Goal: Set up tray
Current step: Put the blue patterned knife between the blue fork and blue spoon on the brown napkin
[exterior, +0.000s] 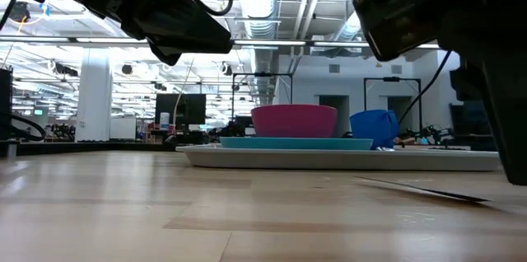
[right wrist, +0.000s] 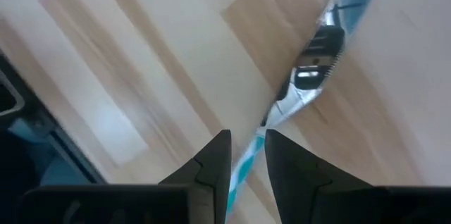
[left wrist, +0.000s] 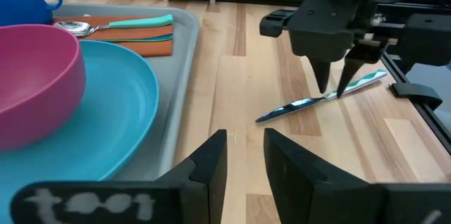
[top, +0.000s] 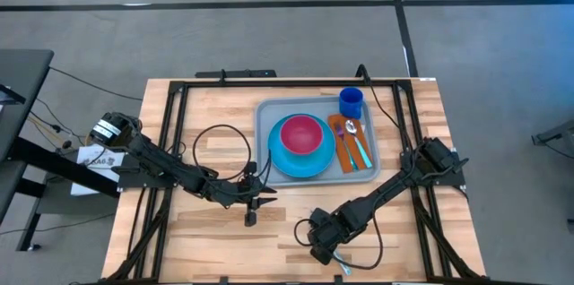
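Observation:
The grey-blue tray (top: 263,133) lies at the table's far side. On it stand a blue plate (top: 287,161) with a pink bowl (top: 301,134) and a blue cup (top: 351,102). An orange napkin (top: 341,155) on the tray carries a spoon (top: 352,128). A teal-handled knife (left wrist: 320,101) lies on the bare wood near the front edge. My right gripper (left wrist: 332,89) stands over the knife, part open. My left gripper (left wrist: 245,155) hovers just left of the tray's near corner. It is open by a narrow gap with nothing between its fingers. My right gripper is over the knife near its middle (left wrist: 337,94), and the knife passes between the two fingers (right wrist: 248,159). The fingers come from above, pointing steeply down, and lie across the knife. The blade's tip (left wrist: 262,117) rests on the table.
Black frame rails (top: 170,142) run along the table's edges. A black cable loop (top: 222,146) lies on the wood left of the tray. Bare wood (top: 206,240) shows at the front left.

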`<state>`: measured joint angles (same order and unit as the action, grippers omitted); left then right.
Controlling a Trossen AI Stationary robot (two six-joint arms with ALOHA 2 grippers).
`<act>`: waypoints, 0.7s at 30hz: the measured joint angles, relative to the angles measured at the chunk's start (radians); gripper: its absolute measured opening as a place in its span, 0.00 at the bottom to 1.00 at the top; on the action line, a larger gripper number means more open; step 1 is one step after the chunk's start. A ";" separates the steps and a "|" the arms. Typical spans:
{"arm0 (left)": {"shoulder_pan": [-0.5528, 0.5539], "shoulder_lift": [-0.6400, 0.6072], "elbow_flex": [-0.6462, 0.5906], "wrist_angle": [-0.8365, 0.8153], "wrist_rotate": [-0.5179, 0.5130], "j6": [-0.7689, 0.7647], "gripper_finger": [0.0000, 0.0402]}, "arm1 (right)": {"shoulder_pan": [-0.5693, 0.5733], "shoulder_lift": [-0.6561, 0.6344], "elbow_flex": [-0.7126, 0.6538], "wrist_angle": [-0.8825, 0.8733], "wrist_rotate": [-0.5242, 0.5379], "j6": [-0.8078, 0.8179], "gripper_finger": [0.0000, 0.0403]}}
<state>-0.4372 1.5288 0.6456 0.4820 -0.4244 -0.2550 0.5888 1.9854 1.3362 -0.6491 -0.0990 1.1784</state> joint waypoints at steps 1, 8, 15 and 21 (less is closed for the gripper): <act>0.000 0.000 0.000 0.000 0.000 0.000 0.20 | 0.000 0.000 -0.001 -0.011 0.000 0.000 0.20; 0.000 0.000 0.000 0.000 0.000 0.000 0.20 | 0.001 0.000 -0.001 -0.012 -0.001 0.025 0.20; 0.000 0.000 0.000 -0.003 0.000 -0.001 0.20 | 0.017 0.018 0.000 0.002 -0.001 0.042 0.20; 0.000 0.000 0.000 -0.005 0.000 -0.004 0.20 | 0.026 0.046 0.002 0.036 -0.001 0.044 0.20</act>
<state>-0.4374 1.5288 0.6460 0.4770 -0.4240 -0.2586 0.6151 2.0312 1.3381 -0.6133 -0.1005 1.2223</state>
